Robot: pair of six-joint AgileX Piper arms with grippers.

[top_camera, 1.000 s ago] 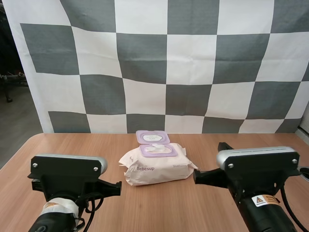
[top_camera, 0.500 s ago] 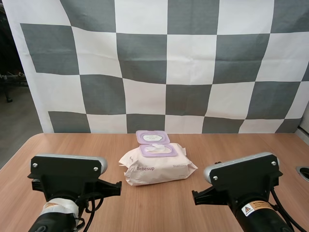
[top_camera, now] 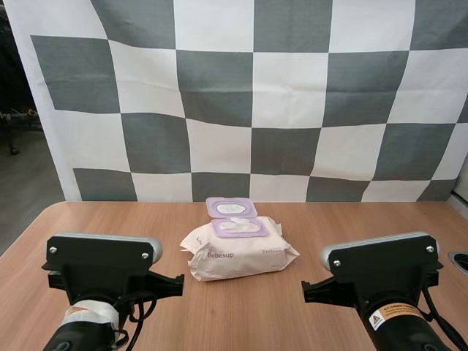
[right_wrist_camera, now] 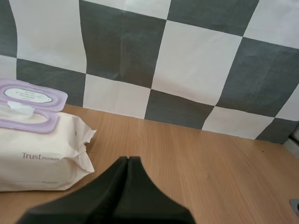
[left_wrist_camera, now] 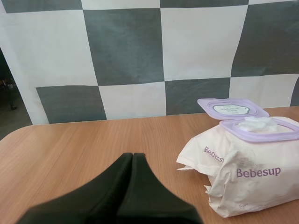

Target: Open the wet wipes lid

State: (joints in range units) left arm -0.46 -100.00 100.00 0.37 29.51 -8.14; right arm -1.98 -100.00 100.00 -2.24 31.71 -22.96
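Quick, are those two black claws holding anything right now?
Left black two-fingered gripper: closed, holding nothing.
Right black two-fingered gripper: closed, holding nothing.

Cream wipes pack [top_camera: 238, 252], lilac lid [top_camera: 231, 207]

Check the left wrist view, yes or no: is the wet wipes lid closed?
No, the purple lid lies flipped back at the far edge of the pack, and a white wipe pokes out.

Bright, even, diffuse light from above; the pack of wet wipes [top_camera: 238, 252] throws only a thin, soft shadow on the table [top_camera: 110, 219] along its base.
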